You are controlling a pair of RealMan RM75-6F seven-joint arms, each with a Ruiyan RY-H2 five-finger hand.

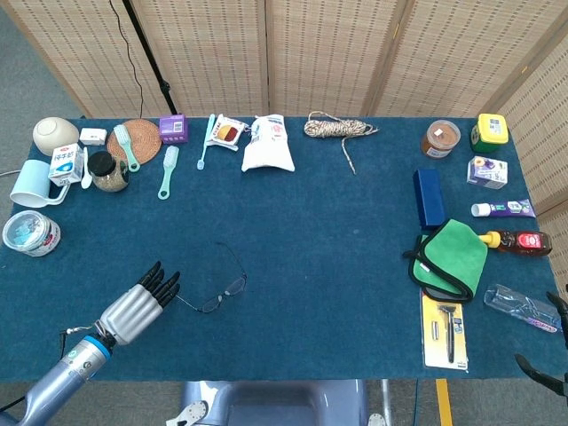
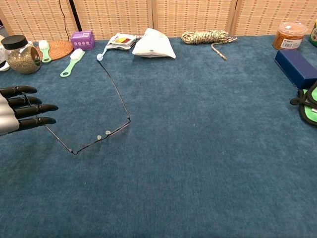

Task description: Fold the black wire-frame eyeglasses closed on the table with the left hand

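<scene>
- Black wire-frame glasses [image 1: 217,286] [image 2: 99,130] are held by the left hand over the blue desk [image 1: 311,248], toward its front left. Both temples are spread open, so the frame is not folded.
- The left robot hand [image 1: 138,303] [image 2: 20,109] is just left of the glasses, fingers straight and slightly apart, holding them by one temple. One temple tip ends at or just under the fingertips [image 2: 47,107].
- The right robot hand: only a dark tip shows at the head view's bottom right corner; its state cannot be judged.
- Along the back edge: a jar [image 2: 19,54], green brushes [image 2: 72,61], a white bag [image 2: 152,44] and coiled rope [image 2: 205,37].
- On the right: a navy box [image 1: 429,197] and a green pouch [image 1: 453,257].
</scene>
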